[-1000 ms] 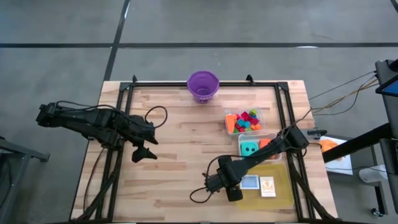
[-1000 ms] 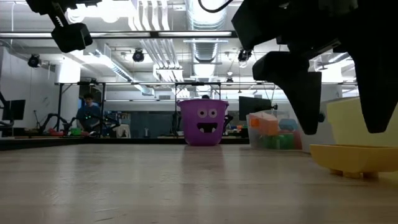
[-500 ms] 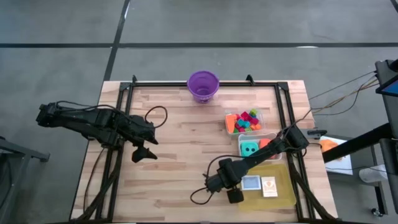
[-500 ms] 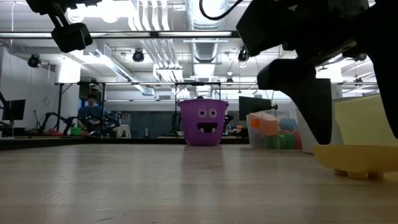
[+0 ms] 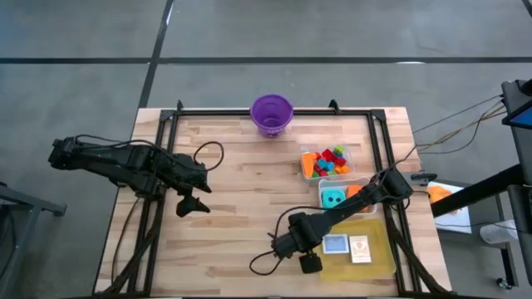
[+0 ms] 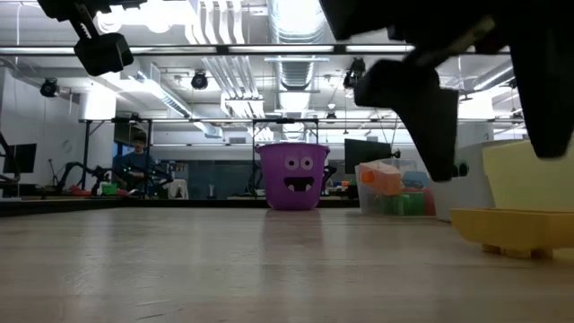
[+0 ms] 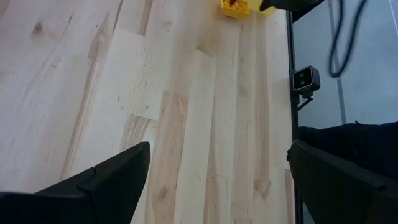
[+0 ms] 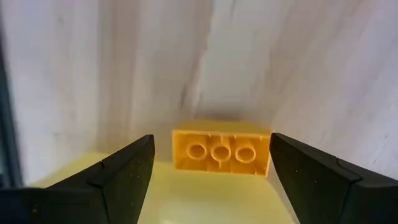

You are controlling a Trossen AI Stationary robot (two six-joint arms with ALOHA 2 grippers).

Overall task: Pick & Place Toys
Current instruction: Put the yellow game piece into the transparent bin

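Small bright toy blocks fill a clear tub. Beside it, a second tub holds a teal dotted die and an orange piece. Two small cards lie on the yellow tray. My right gripper hangs open at the tray's left edge, pointing down. In its wrist view the fingers stand on either side of a yellow block-shaped piece with three round holes, clear of it. My left gripper waits open above bare wood on the table's left half.
A purple bucket with a face stands at the table's far edge, in the middle. A black rail frame runs along the table's sides. Between the two arms lies bare wood. A person stands in the room behind.
My right gripper has tipped a little over the tray's left edge and its fingers have swung slightly. It has stayed open and hardly left its place.
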